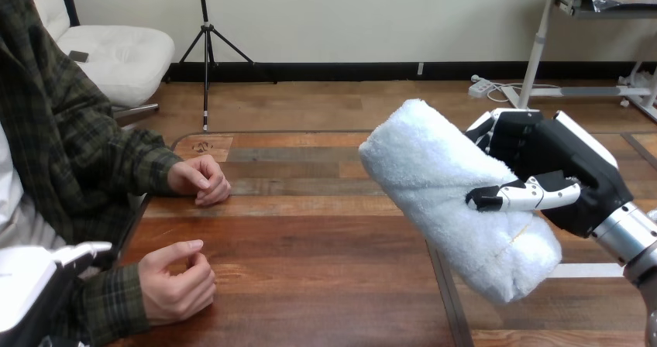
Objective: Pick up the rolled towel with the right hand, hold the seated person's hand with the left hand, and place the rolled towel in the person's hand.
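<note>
Now right hand (559,178) grips the rolled towel (453,200), up over the table (310,242). Best keep it steady & bring left hand (39,276) (fairly open) to person's near hand (177,285).

Item 1: rolled towel (442,169). White, fluffy, tight roll; at 3 o'clock, lifted off table (310,246), clasped in right hand (573,176); axis 11-to-5 o'clock.
Item 2: person's hands. Upper (200,178) at 9 o'clock, lower (177,281) at 8 o'clock; both loosely curled, resting on table.
</note>
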`<act>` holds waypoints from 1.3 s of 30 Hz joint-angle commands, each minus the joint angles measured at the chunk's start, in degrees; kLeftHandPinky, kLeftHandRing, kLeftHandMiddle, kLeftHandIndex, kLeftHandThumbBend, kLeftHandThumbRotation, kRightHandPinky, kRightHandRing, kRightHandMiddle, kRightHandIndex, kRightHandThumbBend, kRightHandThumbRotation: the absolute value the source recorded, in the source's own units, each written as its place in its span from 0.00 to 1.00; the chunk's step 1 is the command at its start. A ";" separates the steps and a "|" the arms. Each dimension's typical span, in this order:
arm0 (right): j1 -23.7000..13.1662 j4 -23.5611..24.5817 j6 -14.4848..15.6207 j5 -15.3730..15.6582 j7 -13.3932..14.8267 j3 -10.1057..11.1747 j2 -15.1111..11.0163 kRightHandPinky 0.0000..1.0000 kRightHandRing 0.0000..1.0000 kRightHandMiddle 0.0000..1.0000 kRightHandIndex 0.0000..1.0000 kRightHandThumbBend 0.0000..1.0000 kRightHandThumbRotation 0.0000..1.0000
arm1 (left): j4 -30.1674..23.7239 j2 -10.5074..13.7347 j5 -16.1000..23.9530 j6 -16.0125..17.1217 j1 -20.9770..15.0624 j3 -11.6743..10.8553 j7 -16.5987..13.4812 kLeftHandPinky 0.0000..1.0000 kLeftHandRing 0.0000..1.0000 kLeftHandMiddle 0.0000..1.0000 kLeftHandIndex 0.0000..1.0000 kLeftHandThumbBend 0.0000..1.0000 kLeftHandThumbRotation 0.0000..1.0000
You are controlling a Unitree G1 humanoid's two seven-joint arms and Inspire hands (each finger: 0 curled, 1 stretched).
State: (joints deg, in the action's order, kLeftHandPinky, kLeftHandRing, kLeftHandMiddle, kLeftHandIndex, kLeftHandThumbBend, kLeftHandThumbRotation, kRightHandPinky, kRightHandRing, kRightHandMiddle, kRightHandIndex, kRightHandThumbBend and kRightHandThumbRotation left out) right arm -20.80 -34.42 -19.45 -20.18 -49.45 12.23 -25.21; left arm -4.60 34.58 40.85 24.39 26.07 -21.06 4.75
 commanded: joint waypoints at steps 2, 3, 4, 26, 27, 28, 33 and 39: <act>-0.87 6.46 0.64 -2.05 0.94 2.38 -1.87 0.24 0.30 0.39 0.46 0.89 0.00 | 4.08 4.18 1.92 0.00 -4.12 2.40 -2.16 0.73 0.79 0.80 0.81 1.00 0.26; -0.71 6.96 0.85 -2.42 0.64 2.50 -1.95 0.24 0.29 0.39 0.46 0.89 0.00 | 4.91 4.56 2.33 -0.09 -4.41 2.81 -2.39 0.73 0.79 0.80 0.81 1.00 0.27; -0.60 7.29 1.00 -2.66 0.45 2.58 -2.00 0.24 0.29 0.39 0.46 0.89 0.00 | 5.48 4.82 2.55 -0.10 -4.61 3.10 -2.62 0.73 0.79 0.80 0.81 1.00 0.27; 1.87 14.73 4.76 -5.96 -1.23 4.05 -2.53 0.21 0.29 0.39 0.45 0.88 0.00 | 22.96 9.98 5.14 1.75 -11.58 12.36 -11.31 0.73 0.77 0.78 0.79 1.00 0.28; 2.00 15.00 4.87 -6.07 -1.21 4.10 -2.60 0.21 0.29 0.39 0.45 0.88 0.00 | 23.50 10.10 5.12 1.93 -11.83 12.74 -11.81 0.72 0.77 0.78 0.79 1.00 0.28; 2.10 15.21 4.97 -6.16 -1.18 4.14 -2.66 0.21 0.29 0.39 0.45 0.88 0.00 | 23.93 10.22 5.08 2.05 -12.03 13.06 -12.22 0.72 0.77 0.78 0.79 1.00 0.27; 2.88 16.89 4.50 -6.10 -0.77 4.24 -2.99 0.21 0.29 0.39 0.45 0.88 0.00 | 27.08 10.69 6.48 2.50 -13.43 15.30 -16.18 0.69 0.75 0.77 0.78 1.00 0.24; 3.88 19.22 5.84 -7.15 -0.52 4.53 -3.20 0.21 0.29 0.39 0.44 0.88 0.01 | 30.25 10.93 6.48 3.31 -14.93 17.48 -20.01 0.65 0.71 0.74 0.76 1.00 0.18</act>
State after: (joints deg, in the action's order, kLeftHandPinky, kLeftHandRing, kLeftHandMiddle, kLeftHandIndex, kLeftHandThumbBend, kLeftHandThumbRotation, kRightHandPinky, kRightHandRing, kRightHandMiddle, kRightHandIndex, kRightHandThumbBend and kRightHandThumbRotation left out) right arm -15.68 -19.82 -14.24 -24.94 -50.66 14.63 -27.43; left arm 21.17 44.23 45.65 27.49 13.28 -7.14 -13.20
